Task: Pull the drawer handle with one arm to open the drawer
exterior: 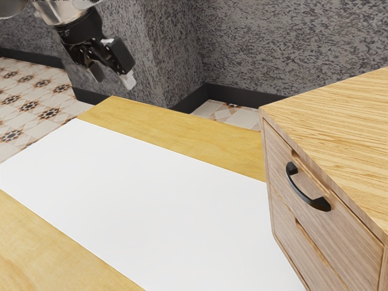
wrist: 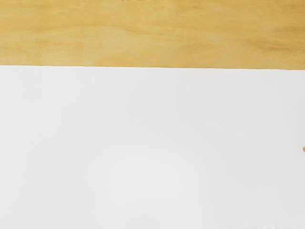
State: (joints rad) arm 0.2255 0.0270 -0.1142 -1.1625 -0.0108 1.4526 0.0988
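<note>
Exterior view: I see my gripper (exterior: 113,74) high at the exterior view's left, fingers apart, holding nothing. The black drawer handle (exterior: 307,188) sits on the wooden cabinet (exterior: 339,115) at the exterior view's right, well apart from the gripper.

Wrist view: a white mat (wrist: 152,152) lies on the wooden table (wrist: 152,33).

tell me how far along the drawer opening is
Done: nothing yet. The drawer front sits flush in the cabinet, and its black handle is untouched.

In hand: the gripper hangs open above the table at the exterior view's upper left, well away from the cabinet.

Left: reach across to the handle, close on it, and pull the drawer out.
</note>
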